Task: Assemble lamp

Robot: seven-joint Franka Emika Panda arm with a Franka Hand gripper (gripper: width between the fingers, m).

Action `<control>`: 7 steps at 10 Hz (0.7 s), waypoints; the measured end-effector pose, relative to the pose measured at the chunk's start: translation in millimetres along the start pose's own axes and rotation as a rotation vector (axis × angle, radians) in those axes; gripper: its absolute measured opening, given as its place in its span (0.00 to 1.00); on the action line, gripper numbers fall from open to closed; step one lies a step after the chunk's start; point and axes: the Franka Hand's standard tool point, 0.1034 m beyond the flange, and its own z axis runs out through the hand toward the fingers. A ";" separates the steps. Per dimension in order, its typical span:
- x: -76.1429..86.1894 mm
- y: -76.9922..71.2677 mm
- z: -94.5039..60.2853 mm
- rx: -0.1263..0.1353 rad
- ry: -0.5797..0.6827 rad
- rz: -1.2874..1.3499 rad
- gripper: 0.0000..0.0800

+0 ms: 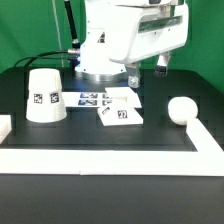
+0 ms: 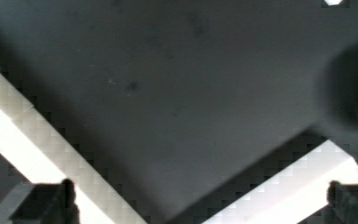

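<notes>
The arm [image 1: 130,35] hangs over the back of the black table [image 1: 100,135], its wrist well above the bare surface beside the marker board [image 1: 95,98]. The gripper [image 2: 201,195] is spread wide, with nothing between its fingers [image 2: 44,205]. The base [image 1: 120,113] lies just beside the board. The shade [image 1: 45,95] stands at the exterior view's left and the bulb [image 1: 181,110] rests at its right, well apart.
</notes>
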 end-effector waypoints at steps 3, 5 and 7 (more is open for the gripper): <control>0.0 0.0 0.0 0.000 0.000 0.000 0.87; 0.0 0.0 0.1 0.000 0.000 0.000 0.87; -1.0 0.0 0.4 0.000 0.001 0.008 0.87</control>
